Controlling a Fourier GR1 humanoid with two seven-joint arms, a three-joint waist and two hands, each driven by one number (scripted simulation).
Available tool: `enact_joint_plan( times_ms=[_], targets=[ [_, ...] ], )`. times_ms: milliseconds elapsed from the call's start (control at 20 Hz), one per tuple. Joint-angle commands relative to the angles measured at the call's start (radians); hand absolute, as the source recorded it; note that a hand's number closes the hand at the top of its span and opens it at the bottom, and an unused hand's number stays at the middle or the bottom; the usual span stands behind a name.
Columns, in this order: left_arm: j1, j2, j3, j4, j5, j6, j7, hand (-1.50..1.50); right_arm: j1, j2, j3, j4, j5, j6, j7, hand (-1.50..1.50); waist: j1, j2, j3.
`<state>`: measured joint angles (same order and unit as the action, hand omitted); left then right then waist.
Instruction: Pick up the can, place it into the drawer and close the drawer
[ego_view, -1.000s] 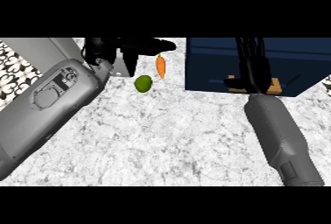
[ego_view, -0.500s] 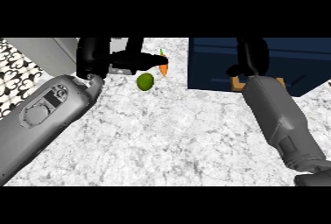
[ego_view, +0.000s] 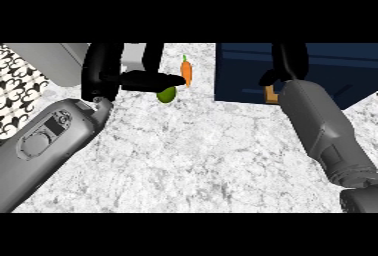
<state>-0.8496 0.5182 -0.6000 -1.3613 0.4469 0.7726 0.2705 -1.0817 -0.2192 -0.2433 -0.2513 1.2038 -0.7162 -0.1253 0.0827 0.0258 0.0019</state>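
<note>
Your left robot hand (ego_view: 111, 70) sits at the upper left of the white marbled counter (ego_view: 199, 155), fingers straight up toward the far edge and thumb stretched sideways over the small green oval fruit (ego_view: 167, 94); it grips nothing. Just past the thumb tip lies an orange carrot (ego_view: 187, 71). Your right robot hand (ego_view: 288, 62) reaches into the open dark blue drawer (ego_view: 332, 65); you cannot tell its finger state. You can see the can between your left thumb and fingers.
</note>
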Motion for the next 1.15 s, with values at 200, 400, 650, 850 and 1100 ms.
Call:
enact_joint_plan(
  times_ms=[200,400,650,850,1100],
  targets=[
    [0.073,0.034,0.015,-0.067,-0.008,-0.011,-0.012,-1.5,-0.047,0.071,-0.139,-0.038,-0.181,-0.005,-0.184,-1.5,0.017,-0.001,0.003],
    [0.067,0.035,0.033,-0.045,-0.004,-0.026,-0.012,-1.5,-0.077,0.092,-0.223,-0.05,-0.282,0.056,-0.243,-1.5,0.0,0.001,0.003],
    [0.14,0.018,0.015,-0.08,-0.025,0.0,-0.032,-1.5,-0.122,0.081,-0.298,-0.053,-0.368,0.139,-0.288,-1.5,-0.005,-0.006,0.001],
    [0.139,0.032,0.056,-0.069,-0.011,-0.027,-0.048,-1.5,-0.118,0.121,-0.407,-0.074,-0.509,0.224,-0.364,-1.5,-0.027,-0.01,0.001],
    [0.223,0.053,0.091,-0.108,-0.009,-0.061,-0.082,-1.5,-0.127,0.14,-0.414,-0.052,-0.527,0.225,-0.376,-1.5,-0.031,-0.012,-0.002]
  ],
)
